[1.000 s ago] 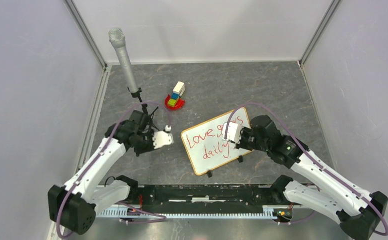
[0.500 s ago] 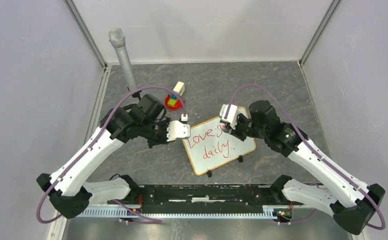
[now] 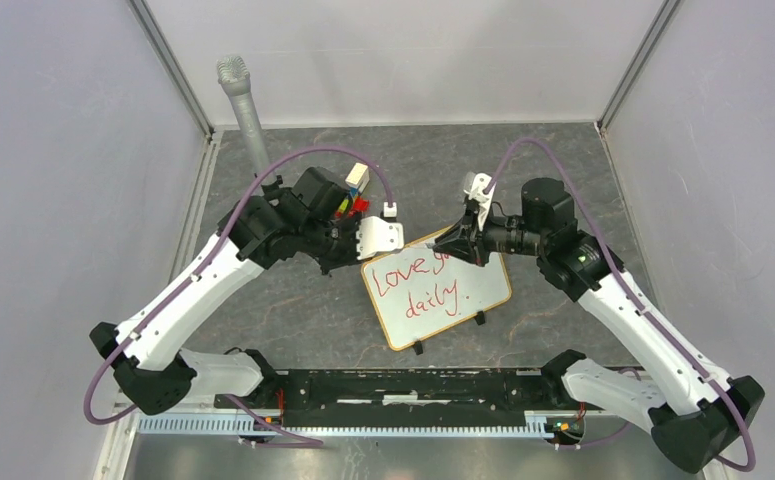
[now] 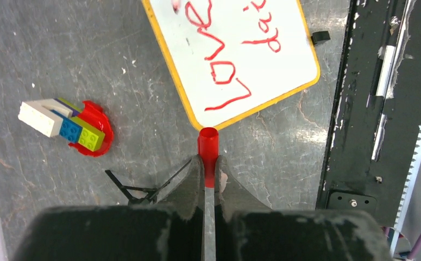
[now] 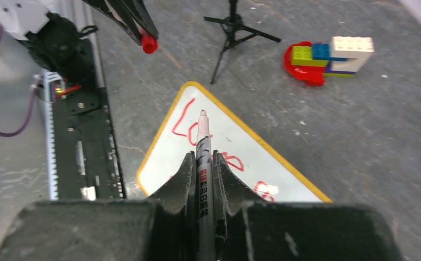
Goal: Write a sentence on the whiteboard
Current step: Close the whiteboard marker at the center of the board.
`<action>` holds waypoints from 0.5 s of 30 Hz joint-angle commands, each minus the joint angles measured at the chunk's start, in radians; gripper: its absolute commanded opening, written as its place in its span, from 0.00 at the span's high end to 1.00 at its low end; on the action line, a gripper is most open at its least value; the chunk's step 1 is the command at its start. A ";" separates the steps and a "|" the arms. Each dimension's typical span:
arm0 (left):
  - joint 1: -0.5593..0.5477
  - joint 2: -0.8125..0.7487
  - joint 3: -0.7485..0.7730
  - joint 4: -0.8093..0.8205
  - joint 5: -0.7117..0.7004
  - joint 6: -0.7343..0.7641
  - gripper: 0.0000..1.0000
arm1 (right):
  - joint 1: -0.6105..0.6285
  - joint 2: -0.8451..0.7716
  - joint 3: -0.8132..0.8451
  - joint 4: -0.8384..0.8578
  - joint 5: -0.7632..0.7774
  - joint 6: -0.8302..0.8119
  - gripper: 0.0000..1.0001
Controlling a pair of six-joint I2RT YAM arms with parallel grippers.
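Now, left gripper (image 4: 208, 163): fingers (image 4: 190, 182) are closing almost fully, pinching a red marker cap (image 4: 208, 145) between them. The cap's open end is pointing out past the fingertips toward the whiteboard (image 3: 478, 288), at the rounded corner next to the "L". Cap and frame are overlapping in the left wrist view.

Right gripper (image 5: 202, 160): fingers (image 5: 183, 174) are clamping narrowly on the barrel of an uncapped marker (image 5: 202, 144). The barrel is carrying a red patch and dark print, too small to read. The pinkish tip is pointing over the whiteboard, near the start of the first line. Whether the tip is touching the surface, I cannot tell.

The whiteboard is lying on the grey table (image 3: 563, 170), skewed, in front of both arm bases, its two black clip feet (image 3: 480, 320) showing at the near long edge. The sentence (image 3: 418, 290) is running in red cursive across two lines: "Love" and "daily." are reading clearly; the right gripper is covering most of the second word in the top view.

Beyond the whiteboard's far-left corner, a stack of toy bricks (image 3: 353, 192) (white, blue, green, on a red base) is sitting partly behind the left arm. Further out on that side, a grey microphone (image 3: 243, 110) is standing on a small black tripod (image 5: 235, 24).
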 commanded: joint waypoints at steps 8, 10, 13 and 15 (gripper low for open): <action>-0.089 -0.015 -0.043 0.124 0.012 -0.004 0.97 | -0.020 0.009 -0.078 0.190 -0.285 0.217 1.00; -0.102 -0.005 -0.043 0.122 0.004 -0.004 0.98 | -0.021 0.012 -0.078 0.202 -0.296 0.233 1.00; -0.115 0.007 -0.032 0.122 0.009 -0.014 0.98 | -0.018 0.018 -0.079 0.211 -0.296 0.244 1.00; -0.120 0.015 -0.023 0.123 0.012 -0.016 0.98 | -0.018 0.018 -0.078 0.210 -0.296 0.243 1.00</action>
